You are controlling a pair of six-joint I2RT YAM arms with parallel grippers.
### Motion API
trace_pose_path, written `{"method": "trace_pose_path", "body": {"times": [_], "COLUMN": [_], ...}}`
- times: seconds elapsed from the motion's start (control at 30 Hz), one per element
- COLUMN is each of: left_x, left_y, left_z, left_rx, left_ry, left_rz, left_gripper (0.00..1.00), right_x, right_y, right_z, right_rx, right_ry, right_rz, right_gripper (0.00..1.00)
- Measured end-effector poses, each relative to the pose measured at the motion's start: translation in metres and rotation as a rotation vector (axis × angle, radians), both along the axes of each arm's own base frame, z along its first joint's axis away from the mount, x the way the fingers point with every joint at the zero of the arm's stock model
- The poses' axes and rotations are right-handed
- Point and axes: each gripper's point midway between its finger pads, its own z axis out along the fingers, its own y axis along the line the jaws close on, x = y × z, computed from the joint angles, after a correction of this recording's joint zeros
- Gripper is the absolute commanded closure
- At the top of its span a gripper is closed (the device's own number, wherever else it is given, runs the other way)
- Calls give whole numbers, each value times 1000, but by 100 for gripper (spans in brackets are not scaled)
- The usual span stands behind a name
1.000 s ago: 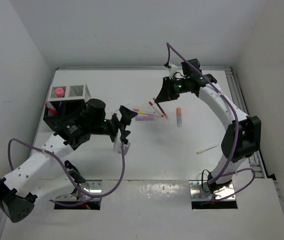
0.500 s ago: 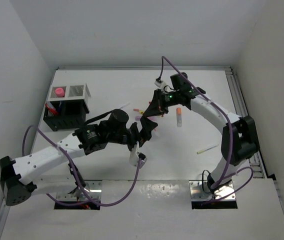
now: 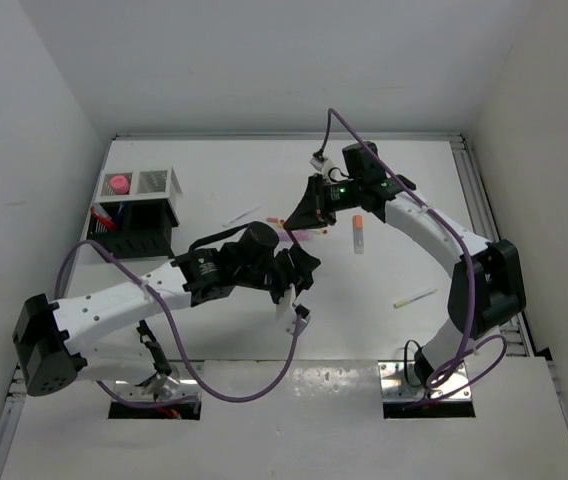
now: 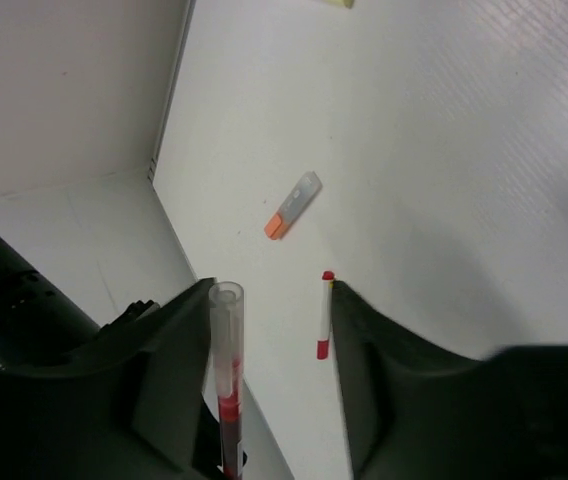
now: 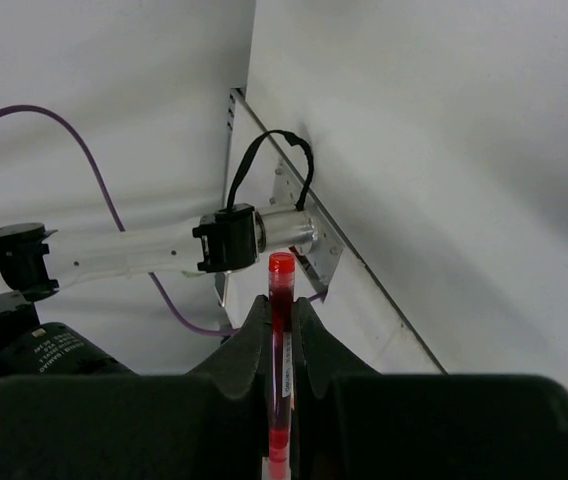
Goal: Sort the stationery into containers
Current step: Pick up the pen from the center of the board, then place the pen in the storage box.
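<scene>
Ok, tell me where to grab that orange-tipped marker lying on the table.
Grip the orange-tipped marker mid-barrel, coming straight down from above. It lies flat and alone on the table, running near-to-far in the top view, so close across it, side to side.

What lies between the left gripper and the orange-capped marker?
In the left wrist view, a white pen with red ends lies right at the left gripper; from there to the orange-capped marker the table is bare.
</scene>
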Motion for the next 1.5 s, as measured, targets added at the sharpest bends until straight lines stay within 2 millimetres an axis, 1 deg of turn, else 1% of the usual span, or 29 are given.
{"method": "trace_pose_path", "body": {"times": [0.07,0.1,0.17,0.2,0.23,0.3,0.33,0.37,0.4,0.43,0.47,0.53,0.6,0.67,0.73,0.77,0.8,0.83,0.9,0.93,1.0,1.03,1.07,1.13,1.23,1.3,1.37,1.43,1.5], "left_x": [2,2,4,6,7,10,11,11,11,11,12,13,14,19,29,38,53,69,103,121,151,164,172,184,189,189,187,183,179], "left_y": [-1,-2,-4,-4,-5,-10,-11,-11,-11,-11,-10,-9,-6,0,11,19,33,48,90,116,168,199,220,264,314,336,350,362,373], "left_z": [-4,-6,-6,-5,-5,5,9,10,10,10,10,10,10,15,26,34,44,54,74,83,99,107,113,123,126,125,127,127,126], "left_rx": [8,11,10,8,5,-25,-36,-41,-45,-48,-49,-53,-63,-89,-156,-201,-262,-325,-469,-544,-689,-766,-827,-959,-1105,-1171,-1222,-1257,-1283], "left_ry": [6,9,8,4,5,-15,-11,-3,2,9,15,37,72,121,226,276,328,367,437,464,505,517,530,559,612,649,677,695,706], "left_rz": [5,8,13,18,22,23,31,37,42,47,59,84,119,186,304,371,463,555,758,866,1065,1169,1236,1362,1473,1513,1524,1526,1529], "left_gripper": [57,64,73,82,87,96,98,100,100,100,100,100,100,100,100,100,100,100,100,100,100,100,100,100,100,100,100,100,100], "right_x": [1,1,2,2,2,2,2,2,1,1,0,2,6,18,38,53,66,82,102,108,108,104,98,83,52,34,14,0,-7], "right_y": [0,0,0,0,0,0,0,0,0,0,-1,-6,-12,-29,-56,-77,-96,-123,-170,-194,-234,-248,-260,-277,-296,-306,-314,-319,-320], "right_z": [0,-1,-1,-1,-1,-2,-2,-2,-2,-2,-3,-4,-6,-7,-4,-1,3,8,14,14,10,6,1,-9,-27,-38,-48,-54,-57], "right_rx": [-3,-5,-7,-7,-8,-11,-10,-8,-9,-9,-11,-17,-27,-43,-65,-77,-87,-99,-130,-152,-200,-221,-239,-262,-276,-278,-271,-263,-261], "right_ry": [2,3,4,4,3,8,8,5,6,7,13,-3,-3,-13,-46,-76,-106,-147,-217,-245,-273,-278,-281,-269,-237,-207,-177,-152,-152], "right_rz": [-6,-9,-12,-13,-14,-17,-16,-15,-15,-14,-13,-10,-24,-57,-120,-161,-201,-256,-338,-371,-410,-414,-406,-385,-347,-334,-321,-317,-303], "right_gripper": [100,100,100,100,100,100,99,89,71,38,21,2,1,1,1,3,4,5,9,10,12,13,14,17,20,21,22,23,24]}}
